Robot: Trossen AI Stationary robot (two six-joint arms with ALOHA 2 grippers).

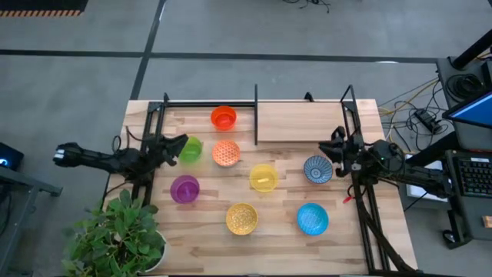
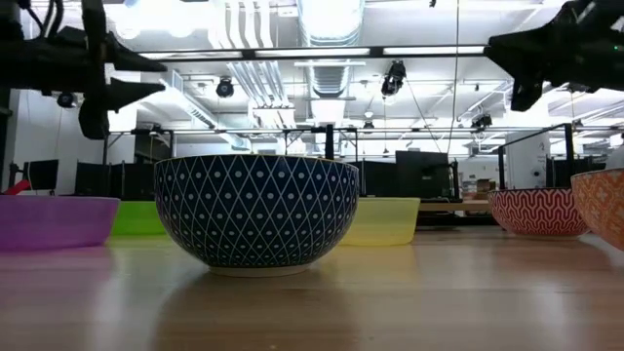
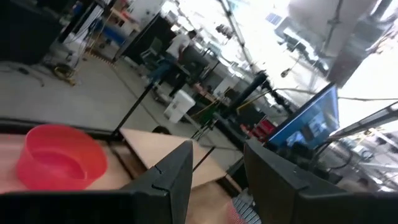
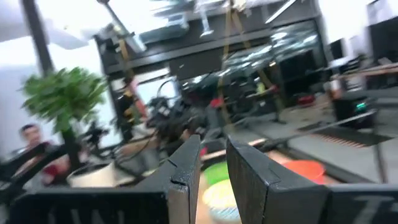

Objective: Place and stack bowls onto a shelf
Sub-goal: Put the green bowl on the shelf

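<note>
Over on the left, the left gripper [image 1: 181,143] hovered beside the green bowl [image 1: 191,149], fingers parted and holding nothing. The purple bowl [image 1: 184,188] sat at the green bowl's six o'clock. At the back, the red-orange bowl [image 1: 224,118] lay at nine o'clock from the shelf [image 1: 300,123]. Across to the right, the right gripper [image 1: 336,146] hung released at two o'clock from the blue-and-white patterned bowl [image 1: 317,169].
</note>
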